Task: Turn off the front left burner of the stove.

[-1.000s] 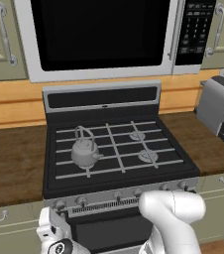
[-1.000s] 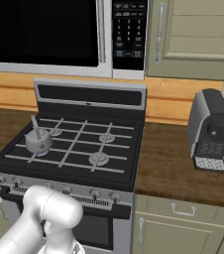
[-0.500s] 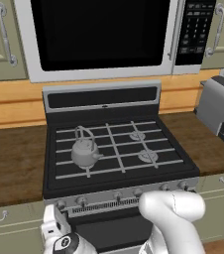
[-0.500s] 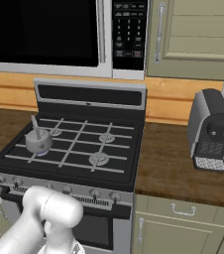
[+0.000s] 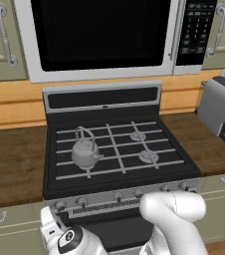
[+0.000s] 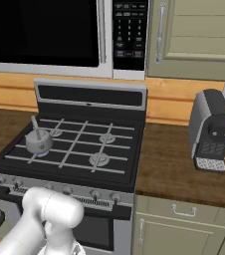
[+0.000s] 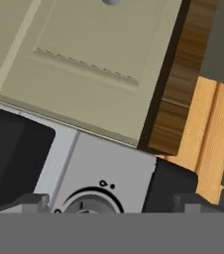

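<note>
At the far left of the left base view, the brown table [image 5: 10,169] is seen beside the stove [image 5: 176,167]. Low in front of the stove's left end, the pincer [image 7: 111,203] is held with its tips well apart and nothing between them but air. Compared with a second ago, the hand has crept slightly rightward along the silver front strip and the jaws have widened a little more. In the hand view a round knob [image 7: 89,204] is now partly framed between the tips, close to the lower edge, not yet touched. Whether it is the knob for the front left burner [image 5: 69,172] cannot be told for certain, though it looks to be the leftmost one.

That burner lies at the front left of the cooktop, under the grey kettle [image 5: 84,153]; a faint blue glow is seen beneath the kettle in the right base view, so it is judged lit. The turn is judged not yet begun. Further right, the coffee machine [image 5: 221,107] stands on the table, well apart.
</note>
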You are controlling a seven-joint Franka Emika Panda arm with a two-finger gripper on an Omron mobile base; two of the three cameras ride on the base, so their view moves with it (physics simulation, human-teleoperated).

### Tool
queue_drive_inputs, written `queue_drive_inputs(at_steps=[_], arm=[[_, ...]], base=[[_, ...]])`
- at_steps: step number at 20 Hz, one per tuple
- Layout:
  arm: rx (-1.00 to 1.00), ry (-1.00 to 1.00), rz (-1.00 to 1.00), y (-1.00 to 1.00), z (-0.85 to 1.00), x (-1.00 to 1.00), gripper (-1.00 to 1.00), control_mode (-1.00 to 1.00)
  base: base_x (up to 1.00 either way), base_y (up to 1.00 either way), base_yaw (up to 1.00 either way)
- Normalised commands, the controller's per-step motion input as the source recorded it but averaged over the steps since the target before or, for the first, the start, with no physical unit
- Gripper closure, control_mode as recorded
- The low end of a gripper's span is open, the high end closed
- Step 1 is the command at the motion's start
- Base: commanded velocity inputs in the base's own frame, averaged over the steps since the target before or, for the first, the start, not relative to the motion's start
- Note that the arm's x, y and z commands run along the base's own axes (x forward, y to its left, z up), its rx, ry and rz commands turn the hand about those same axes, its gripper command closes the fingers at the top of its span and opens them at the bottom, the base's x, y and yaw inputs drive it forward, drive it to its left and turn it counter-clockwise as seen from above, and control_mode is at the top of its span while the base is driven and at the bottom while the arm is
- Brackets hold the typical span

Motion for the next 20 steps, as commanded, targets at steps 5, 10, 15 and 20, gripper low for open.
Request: queue_drive_inputs(at_steps=[5, 10, 15, 20], arm=[[0.00, -0.02, 0.04, -0.05, 0.00, 0.00, -1.00, -1.00], [0.01, 0.00, 0.00, -0.14, 0.00, 0.07, -1.00, -1.00], [0.00, 0.00, 0.00, 0.01, -0.04, 0.13, -1.00, -1.00], [0.00, 0.00, 0.00, 0.00, -0.11, 0.05, -1.00, -1.00]], base=[[0.00, 0.00, 0.00], [0.00, 0.00, 0.00], [0.00, 0.00, 0.00], [0.00, 0.00, 0.00]])
